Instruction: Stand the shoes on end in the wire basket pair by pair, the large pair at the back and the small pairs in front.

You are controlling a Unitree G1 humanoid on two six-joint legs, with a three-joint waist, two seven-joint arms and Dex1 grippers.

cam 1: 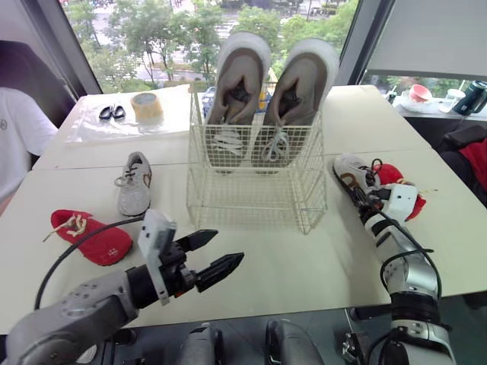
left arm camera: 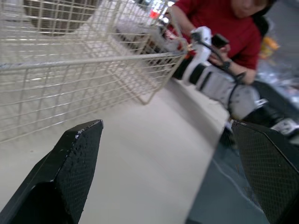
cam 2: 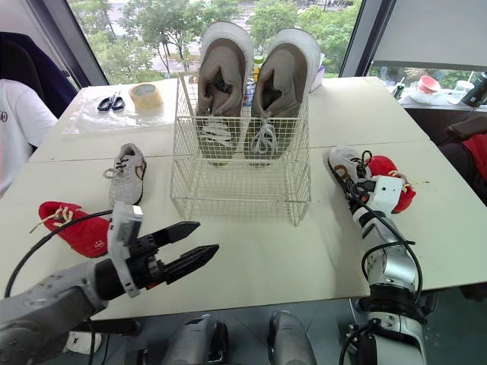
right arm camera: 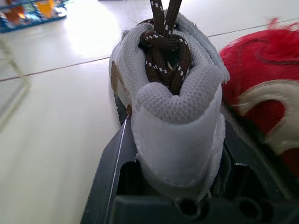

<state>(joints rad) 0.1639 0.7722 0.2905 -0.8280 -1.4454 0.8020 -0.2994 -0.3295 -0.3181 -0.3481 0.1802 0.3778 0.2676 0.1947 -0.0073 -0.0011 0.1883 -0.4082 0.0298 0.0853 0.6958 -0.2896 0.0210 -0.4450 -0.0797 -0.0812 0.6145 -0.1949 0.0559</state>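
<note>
Inspector: Nearest first; what was the left gripper (cam 1: 227,248) doing?

Operator: Holding nothing; its two black fingers were spread apart, and it hung low over the front of the table (cam 1: 304,266); the forearm came in from the near left corner and pointed across towards the middle. I judged it was on the move there.

Inspector: And the right gripper (cam 1: 364,192)?

Operator: Clamped on the heel of a small grey shoe (right arm camera: 173,116); the wrist view showed the heel collar seated between the fingers, brown laces running away from it. That shoe lay on the table just right of the wire basket (cam 1: 251,190), touching a red shoe (cam 1: 388,173); the forearm stretched forward along the right side, wrist low. Taking it by the heel made sense to me; the toe stayed free to go down into the basket first.

Inspector: Their mates?

Operator: On the left; the other red shoe (cam 1: 91,237) lay nearer, the other grey shoe (cam 1: 135,182) just beyond it, close but apart; both would need fetching, probably by the left arm.

Inspector: Farther back?

Operator: The large pair (cam 1: 237,80) stood on end at the back of the basket, toes down, heels above the rim; no small shoe stood in front of them yet. Beyond, tape (cam 1: 146,105) and scissors (cam 1: 112,112) lay at the far left, no part of the job.
</note>
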